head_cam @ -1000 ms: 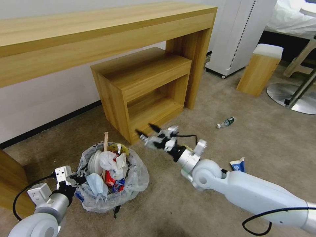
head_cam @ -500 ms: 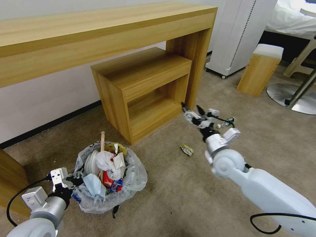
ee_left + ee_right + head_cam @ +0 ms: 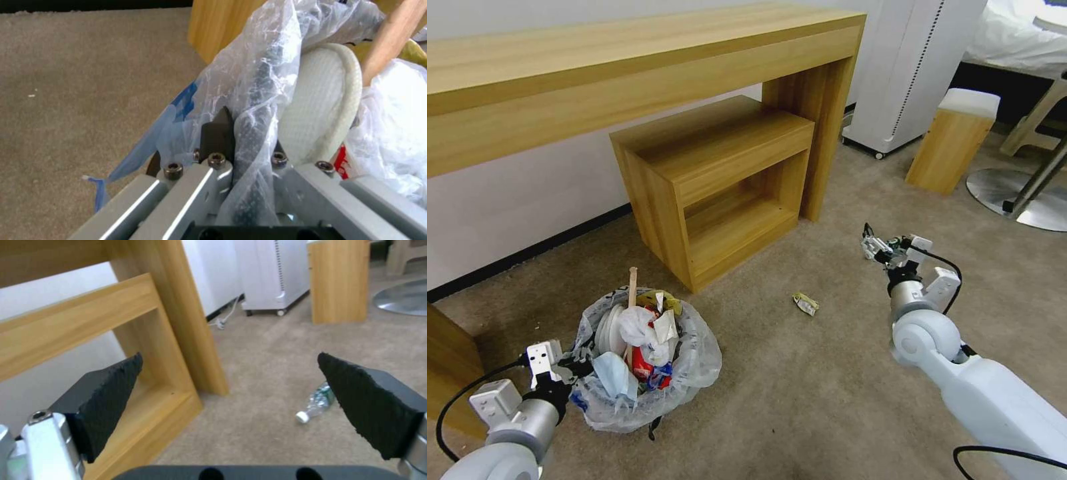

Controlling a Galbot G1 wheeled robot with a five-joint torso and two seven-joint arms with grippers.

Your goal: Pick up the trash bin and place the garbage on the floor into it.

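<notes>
The left gripper (image 3: 249, 146) is clamped on the rim of the trash bin (image 3: 647, 363), which is heaped full by the small cabinet (image 3: 720, 180). The right gripper (image 3: 231, 406) hangs wide open above a clear bottle (image 3: 317, 404) on the carpet (image 3: 800, 387). The bottle looks light, slick and likely to roll, so its middle is probably the best hold. A wrapper (image 3: 806, 303) lies between bin and bottle.

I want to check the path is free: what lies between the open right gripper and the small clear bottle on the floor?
Nothing. In the right wrist view, bare floor separates the open right gripper from the small clear bottle.
</notes>
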